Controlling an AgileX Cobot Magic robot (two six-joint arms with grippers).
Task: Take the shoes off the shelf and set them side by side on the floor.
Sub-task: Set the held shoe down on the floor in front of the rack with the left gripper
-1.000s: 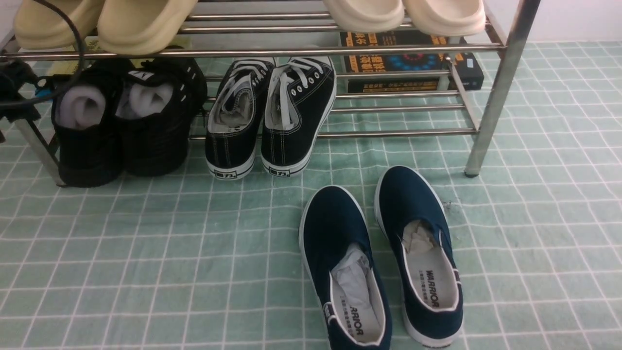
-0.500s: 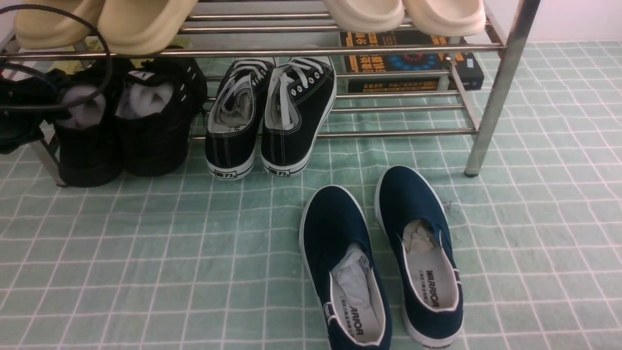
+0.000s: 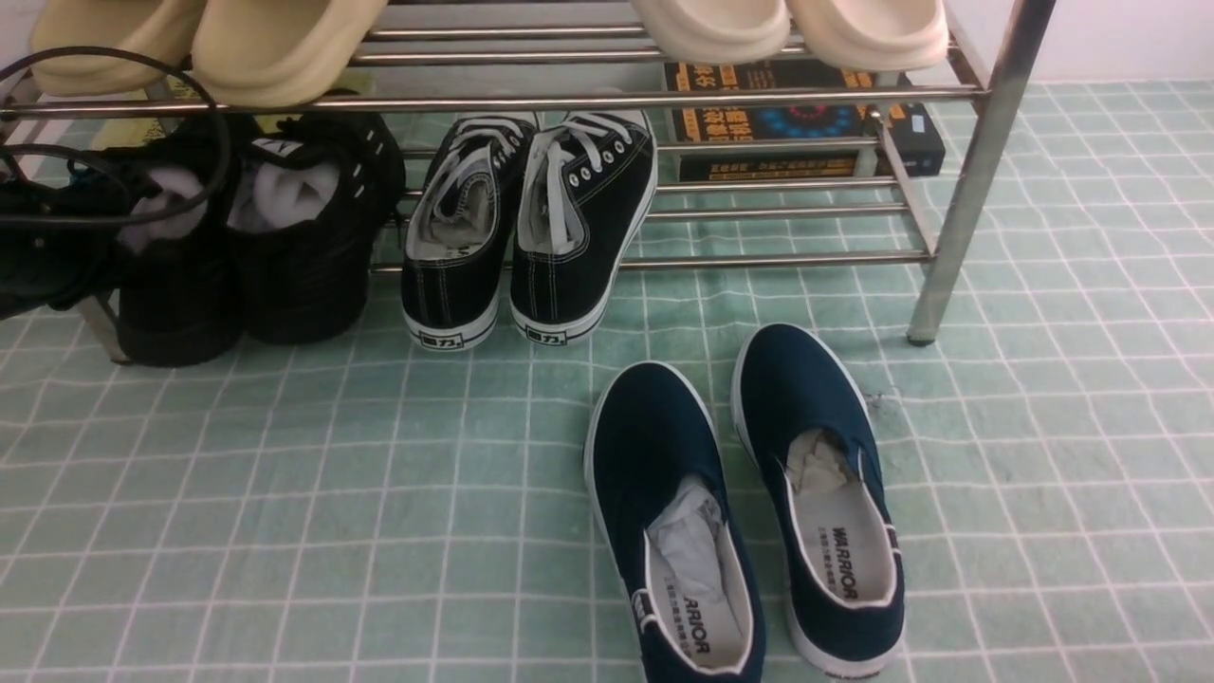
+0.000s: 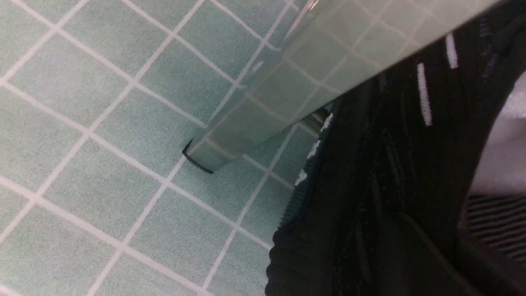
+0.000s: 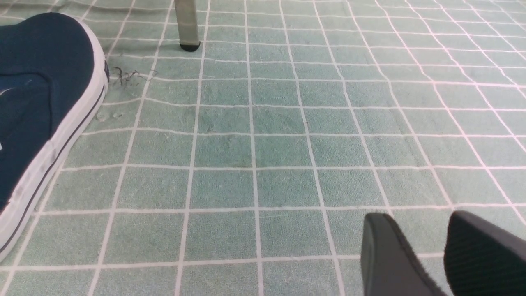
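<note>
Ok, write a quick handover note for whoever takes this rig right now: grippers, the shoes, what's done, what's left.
Left gripper: at the left black mesh sneaker, beside the shelf's front left leg. Open or shut cannot be told.
Right gripper: open and empty, over the floor near the navy slip-ons.
Shoes: the left black mesh sneaker and the right black mesh sneaker are at the left end of the shelf, lower tier.
Done: neither sneaker is out yet.
Left: take both off the shelf and set them side by side on the floor.
</note>
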